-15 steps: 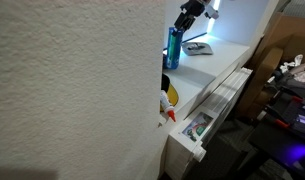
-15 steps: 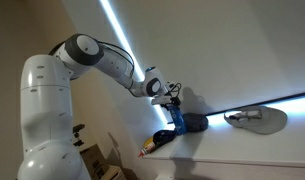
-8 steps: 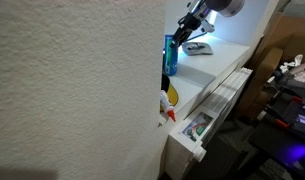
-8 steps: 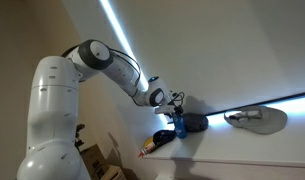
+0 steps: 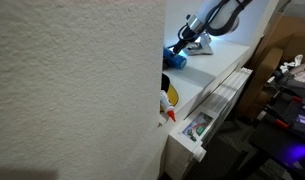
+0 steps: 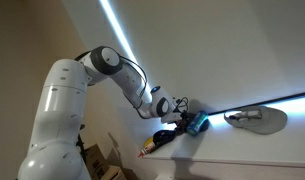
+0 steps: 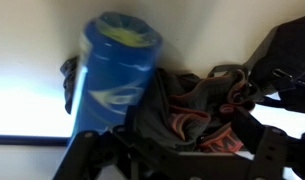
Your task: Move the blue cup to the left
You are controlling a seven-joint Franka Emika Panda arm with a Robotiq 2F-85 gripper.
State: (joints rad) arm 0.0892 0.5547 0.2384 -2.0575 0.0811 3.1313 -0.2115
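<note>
The blue cup (image 7: 112, 75) fills the left of the wrist view, blurred, with a yellow-green inside at its top. In both exterior views it looks tilted over on the white shelf (image 5: 177, 57) (image 6: 197, 123). My gripper (image 7: 177, 165) has its dark fingers spread wide at the bottom of the wrist view. The cup is by the left finger and a dark cloth with orange trim (image 7: 187, 110) lies between the fingers. In the exterior views the gripper (image 5: 189, 43) (image 6: 183, 110) is low, right at the cup.
A flat dark object (image 5: 200, 48) lies behind the cup. A pale flat thing (image 6: 257, 118) lies further along the shelf, and a dark bundle (image 6: 168, 135) is beside the cup. A textured wall (image 5: 72, 90) blocks the left. An open drawer (image 5: 197, 128) juts out below.
The arm has come down with the cup and let it go. The cup stood upright one second ago and now sits lower and tilted, shifted a little on the shelf.
</note>
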